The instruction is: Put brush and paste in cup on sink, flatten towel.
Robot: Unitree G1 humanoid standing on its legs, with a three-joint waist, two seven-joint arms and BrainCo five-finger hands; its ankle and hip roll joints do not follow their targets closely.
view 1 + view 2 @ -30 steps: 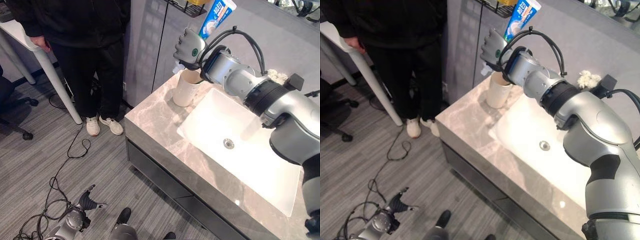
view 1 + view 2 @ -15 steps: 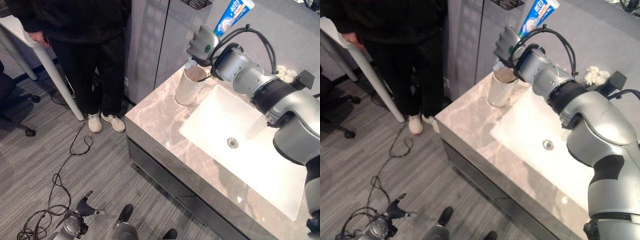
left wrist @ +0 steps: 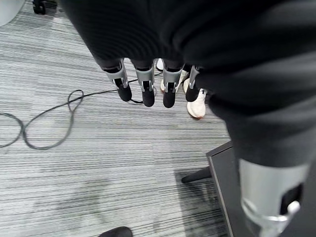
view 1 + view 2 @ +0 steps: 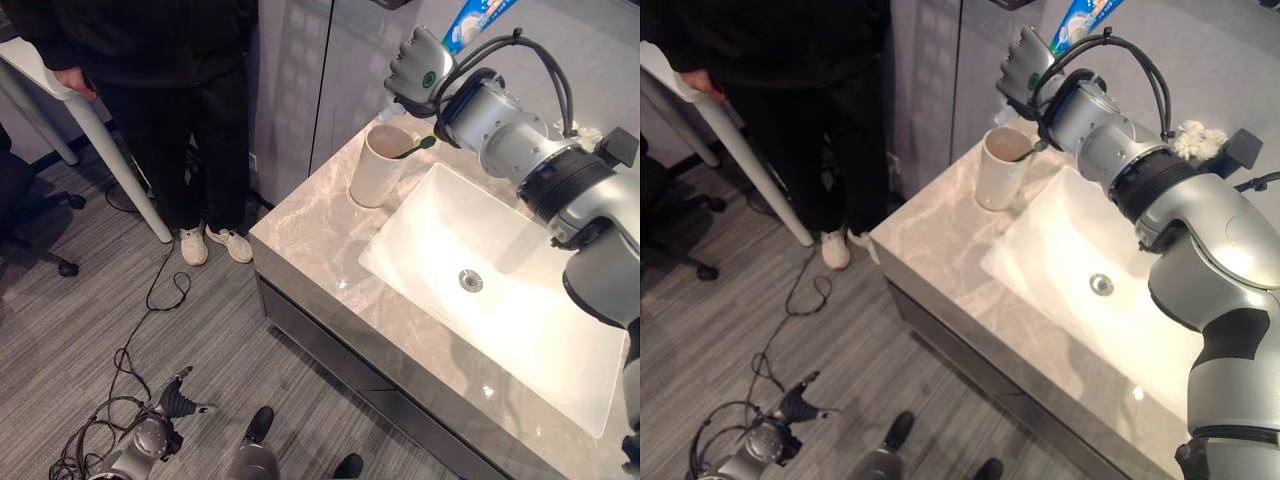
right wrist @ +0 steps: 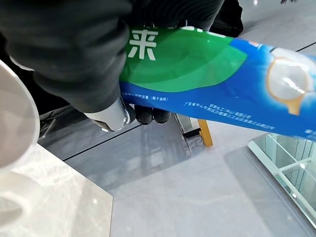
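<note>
A cream cup (image 4: 383, 165) stands on the marble counter (image 4: 318, 240) at the sink's far left corner. A green toothbrush (image 4: 418, 146) leans out of it. My right hand (image 4: 418, 68) hovers just above and behind the cup, shut on a blue and green toothpaste tube (image 4: 475, 18) that points up and away; the tube (image 5: 197, 74) crosses the right wrist view under the curled fingers. White flowers stand at the back of the counter, behind my right arm. My left hand (image 4: 175, 400) hangs low over the floor, fingers (image 3: 148, 89) straight.
The white sink basin (image 4: 520, 300) takes up most of the counter to the right of the cup. A person in dark clothes (image 4: 170, 60) stands left of the counter beside a white table (image 4: 60, 90). A grey wall rises behind the cup.
My right hand has moved with the tube, away from the cup's mouth, so the rim and the brush now show. The camera has shifted a little.
</note>
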